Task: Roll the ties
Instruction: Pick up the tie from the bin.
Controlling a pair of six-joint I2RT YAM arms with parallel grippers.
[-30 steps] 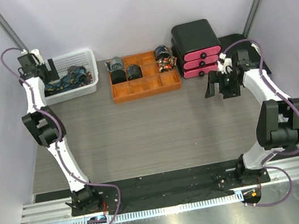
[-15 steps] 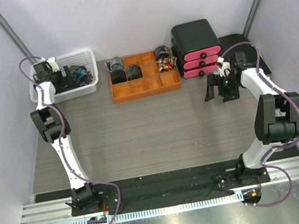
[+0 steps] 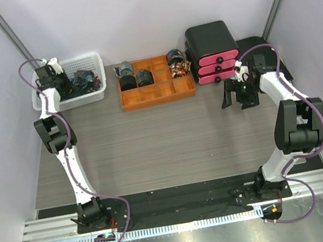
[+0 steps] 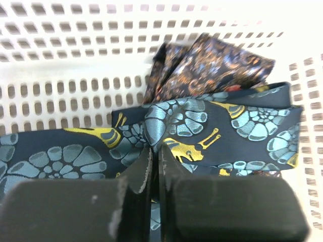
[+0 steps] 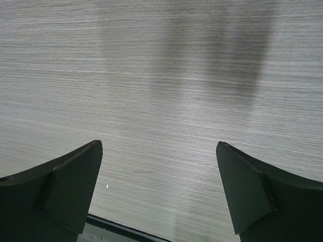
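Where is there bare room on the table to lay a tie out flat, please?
The wide bare table stretch between the orange tray and the near black mat is free. The far edge is crowded: white basket, tray, pink drawers.

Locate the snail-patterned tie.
The snail-patterned tie lies in the white basket, far left in the top view, pinched by the left gripper, a paisley tie behind it.

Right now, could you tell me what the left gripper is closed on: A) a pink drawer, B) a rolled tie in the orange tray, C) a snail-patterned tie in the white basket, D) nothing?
C: the left gripper is shut on the navy tie with teal snails, inside the white basket.
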